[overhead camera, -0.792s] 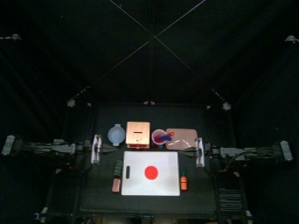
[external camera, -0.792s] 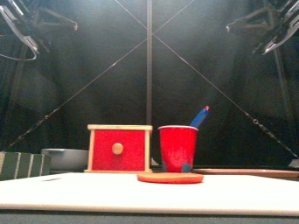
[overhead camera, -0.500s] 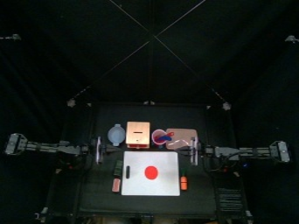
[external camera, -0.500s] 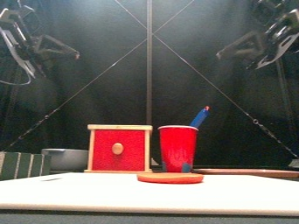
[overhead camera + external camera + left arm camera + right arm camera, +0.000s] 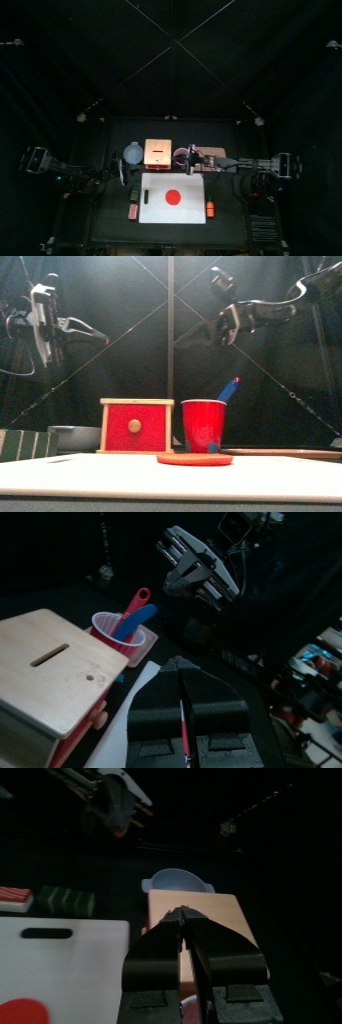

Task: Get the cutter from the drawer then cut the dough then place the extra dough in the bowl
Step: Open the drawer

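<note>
- The left fingers (image 5: 158, 717) are seen pressed together along one seam, with nothing held between them.
- The right fingers (image 5: 150, 963) are likewise closed, their tips meeting and nothing gripped.
- In the front view both arms are shown held high above the worktop (image 5: 234, 205), well clear of everything on it; the left arm is on the left side, and the right arm is reached in toward the middle.
- The red dough (image 5: 173, 196) is laid flat as a disc at the middle of the white cutting board (image 5: 150, 183), which is placed at the front of the worktop.
- The wooden box (image 5: 160, 154) is set just behind the board, with its red drawer front (image 5: 135, 427) turned to the front and shut flush.
- The cutter cannot be seen in any view.
- The blue-grey bowl (image 5: 135, 152) is placed just beside the box on its left.
- The red cup (image 5: 205, 425) is stood just beside the box on its right, with a blue toy knife (image 5: 229, 389) and a red toy knife (image 5: 136, 600) held upright in it.
- The green sushi roll (image 5: 60, 898) is laid near the board's left side, in front of the bowl.
</note>
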